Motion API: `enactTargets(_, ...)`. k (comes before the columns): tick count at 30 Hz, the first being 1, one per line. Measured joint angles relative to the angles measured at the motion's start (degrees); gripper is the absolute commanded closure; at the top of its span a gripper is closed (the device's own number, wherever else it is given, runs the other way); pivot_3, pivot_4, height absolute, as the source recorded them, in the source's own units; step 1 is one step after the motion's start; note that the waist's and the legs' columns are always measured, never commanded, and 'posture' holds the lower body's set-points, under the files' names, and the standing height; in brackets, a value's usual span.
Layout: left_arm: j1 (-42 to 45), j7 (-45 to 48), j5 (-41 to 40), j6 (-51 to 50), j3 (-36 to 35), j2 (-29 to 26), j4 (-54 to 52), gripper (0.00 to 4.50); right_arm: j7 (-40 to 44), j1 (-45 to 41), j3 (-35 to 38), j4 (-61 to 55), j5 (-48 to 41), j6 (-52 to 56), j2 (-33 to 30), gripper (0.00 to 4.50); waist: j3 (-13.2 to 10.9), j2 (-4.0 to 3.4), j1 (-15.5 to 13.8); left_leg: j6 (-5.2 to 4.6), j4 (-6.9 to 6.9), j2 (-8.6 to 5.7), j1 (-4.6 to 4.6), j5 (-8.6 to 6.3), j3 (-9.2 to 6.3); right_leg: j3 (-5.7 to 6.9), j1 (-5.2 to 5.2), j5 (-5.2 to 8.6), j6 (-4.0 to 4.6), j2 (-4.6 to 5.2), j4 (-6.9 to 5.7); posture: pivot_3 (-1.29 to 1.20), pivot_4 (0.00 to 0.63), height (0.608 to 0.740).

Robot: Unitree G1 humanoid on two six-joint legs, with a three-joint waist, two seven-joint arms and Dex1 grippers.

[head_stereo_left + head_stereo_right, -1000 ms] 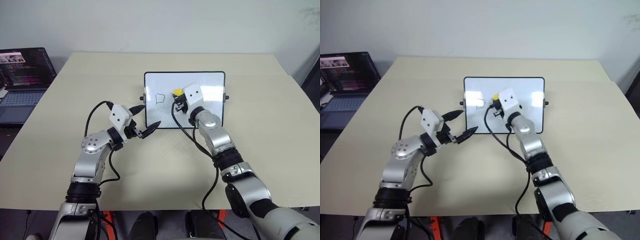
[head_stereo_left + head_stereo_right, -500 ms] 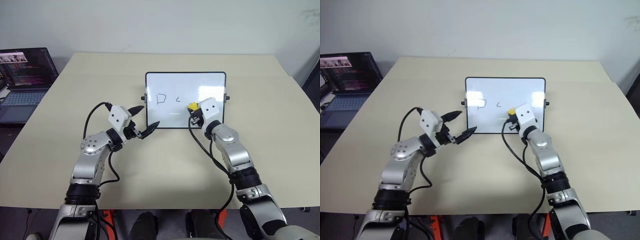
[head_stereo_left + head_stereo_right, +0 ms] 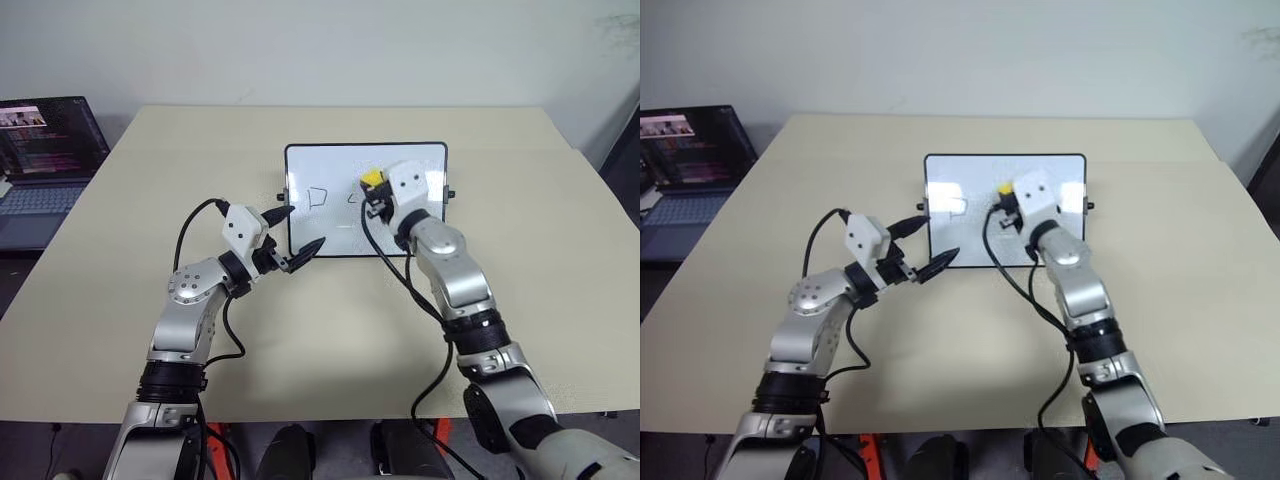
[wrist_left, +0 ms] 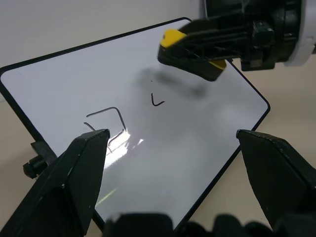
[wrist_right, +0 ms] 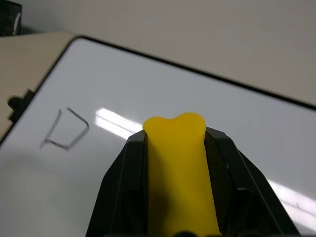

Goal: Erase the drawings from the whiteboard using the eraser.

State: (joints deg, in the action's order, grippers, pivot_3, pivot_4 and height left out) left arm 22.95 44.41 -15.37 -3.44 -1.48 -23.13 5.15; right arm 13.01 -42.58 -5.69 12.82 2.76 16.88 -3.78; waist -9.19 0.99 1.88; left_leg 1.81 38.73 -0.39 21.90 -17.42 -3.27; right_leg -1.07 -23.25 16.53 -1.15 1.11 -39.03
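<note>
A small whiteboard point(image 3: 345, 220) sits propped at the middle of a beige bench point(image 3: 560, 270). The right tool point(image 3: 374, 192) is clamped on a yellow eraser point(image 3: 372, 178), held over the board's upper middle. What shows of the drawings point(image 4: 109, 123) is a rough square outline at the board's left and a small tick mark beside it. The left tool point(image 3: 296, 234) hovers at the board's near left corner, its fingers apart. A laptop point(image 3: 45, 165) sits at the far left.
</note>
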Motion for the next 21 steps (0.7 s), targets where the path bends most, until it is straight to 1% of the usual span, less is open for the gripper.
enactTargets(10,-1.0,-0.3,0.0,0.0,-0.2,-0.3,-0.4,0.00,-0.4,-2.0,-1.1,10.2,0.5,-5.4,2.7,3.23,0.0,0.00,0.1,0.00,0.00,-0.01,0.01,0.00,0.01,-0.02,0.00,0.00,0.00,0.03,-0.01,0.00,0.150,0.740)
enactTargets(15,-2.1,-1.1,0.0,-0.2,-0.5,-0.6,-1.2,0.00,-0.5,-3.9,-1.1,16.2,0.6,-8.4,2.6,3.23,0.0,0.00,0.1,0.00,0.00,-0.01,0.01,0.00,0.01,-0.01,-0.01,0.00,0.00,0.03,-0.01,0.00,0.150,0.740)
enactTargets(21,-2.7,-1.3,0.0,-0.3,-0.6,-0.8,-2.4,0.00,-0.7,-5.2,-1.1,19.0,0.6,-10.4,2.9,3.23,0.0,0.00,0.0,0.00,0.01,0.00,0.01,0.00,0.00,-0.01,-0.01,0.00,0.00,0.03,-0.04,0.00,0.150,0.740)
